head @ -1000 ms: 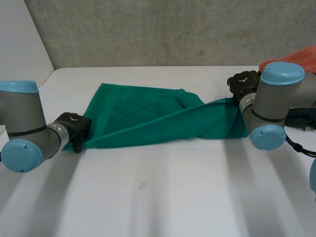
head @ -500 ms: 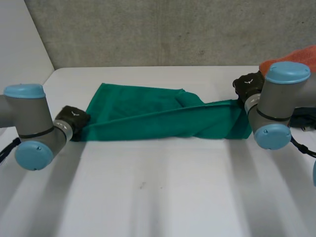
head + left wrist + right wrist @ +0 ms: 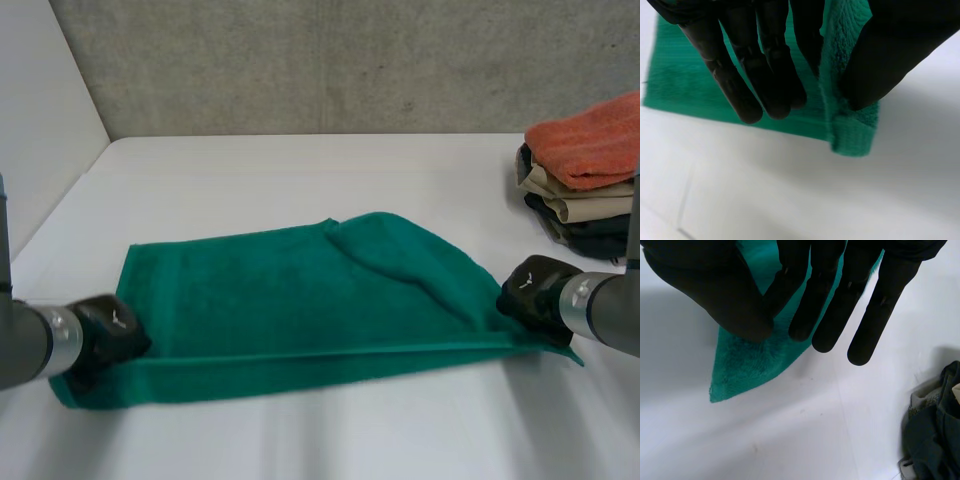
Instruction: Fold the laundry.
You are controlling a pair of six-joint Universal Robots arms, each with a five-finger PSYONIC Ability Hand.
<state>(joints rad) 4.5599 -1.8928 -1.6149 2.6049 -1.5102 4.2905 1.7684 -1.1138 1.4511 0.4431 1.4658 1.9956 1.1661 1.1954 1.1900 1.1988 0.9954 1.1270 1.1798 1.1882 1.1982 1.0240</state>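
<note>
Green towel, long axis hand to hand on the table; left hand and right hand each pinch a near corner, far edge beyond the fingers.

The green towel lies spread out wide and mostly flat on the white table, close to the front. A long straight line runs across it near its front edge. A soft bump sits on top, toward the right. Well apart, at the far right, is a pile of folded clothes with an orange towel on top.
</note>
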